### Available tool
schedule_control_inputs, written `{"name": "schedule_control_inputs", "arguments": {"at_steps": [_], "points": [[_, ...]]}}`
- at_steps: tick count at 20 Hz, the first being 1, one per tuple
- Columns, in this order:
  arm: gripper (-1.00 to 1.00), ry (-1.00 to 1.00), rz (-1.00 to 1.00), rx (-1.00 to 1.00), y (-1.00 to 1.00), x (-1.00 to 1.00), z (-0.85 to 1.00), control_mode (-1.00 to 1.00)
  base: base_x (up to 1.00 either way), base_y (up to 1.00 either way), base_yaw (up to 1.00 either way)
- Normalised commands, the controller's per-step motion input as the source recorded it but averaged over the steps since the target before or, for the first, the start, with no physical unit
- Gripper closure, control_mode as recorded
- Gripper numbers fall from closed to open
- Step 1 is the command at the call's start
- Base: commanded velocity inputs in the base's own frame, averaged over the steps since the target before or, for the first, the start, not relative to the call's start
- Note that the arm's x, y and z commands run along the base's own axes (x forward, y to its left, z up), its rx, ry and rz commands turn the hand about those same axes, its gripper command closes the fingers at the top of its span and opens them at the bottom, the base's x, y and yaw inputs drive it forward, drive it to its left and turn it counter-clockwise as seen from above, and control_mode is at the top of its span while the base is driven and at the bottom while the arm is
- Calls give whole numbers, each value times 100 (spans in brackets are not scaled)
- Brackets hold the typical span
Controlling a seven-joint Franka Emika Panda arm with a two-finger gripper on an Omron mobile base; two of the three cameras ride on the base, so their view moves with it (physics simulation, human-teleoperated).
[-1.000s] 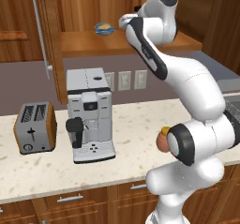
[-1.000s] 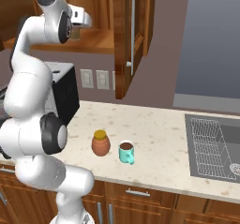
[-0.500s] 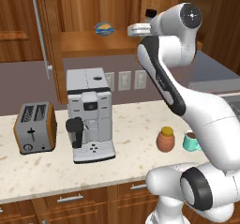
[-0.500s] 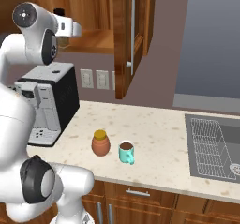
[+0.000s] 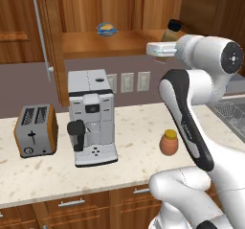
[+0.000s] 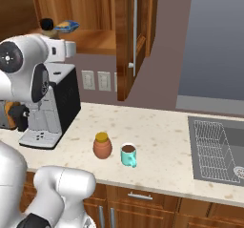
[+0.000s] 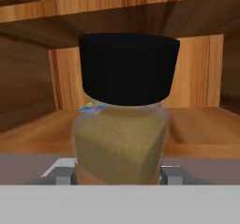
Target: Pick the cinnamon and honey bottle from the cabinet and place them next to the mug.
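Tool (image 7: 119, 174) of mine is sitting closed around the cinnamon (image 7: 123, 120), its two grey tips pressing the lower sides of the bottle in the hand view; the black cap is standing upright above the tan powder, with the cabinet (image 7: 197, 106) shelf board and back wall lying behind it; in the left base view I am holding the cinnamon (image 5: 172, 28) at the front edge of the cabinet (image 5: 110, 41) shelf, beside my white hand; a small blue and yellow item (image 5: 105, 29) is lying further back on that shelf; down on the desk (image 6: 167, 141) the honey bottle (image 6: 102, 145) is standing just beside the mug (image 6: 128, 154), the two close but not touching; the coffee machine (image 5: 91, 118) and the toaster (image 5: 36, 130) are standing to the left on the desk; the sink (image 6: 219, 148) is lying well off to the right.
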Motion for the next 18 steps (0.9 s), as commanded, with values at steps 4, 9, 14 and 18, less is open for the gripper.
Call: {"name": "schedule_control_inputs", "arguments": {"at_steps": [4, 9, 14, 18], "points": [[100, -17, 3, 0, -25, -100, -17, -100, 0, 0, 0], [100, -12, 0, 0, -43, -100, -18, -100, 0, 0, 0], [100, -3, 0, 0, -39, -89, -15, -100, 0, 0, 0], [100, 0, 2, 0, -31, -53, 0, -100, 0, 0, 0]]}}
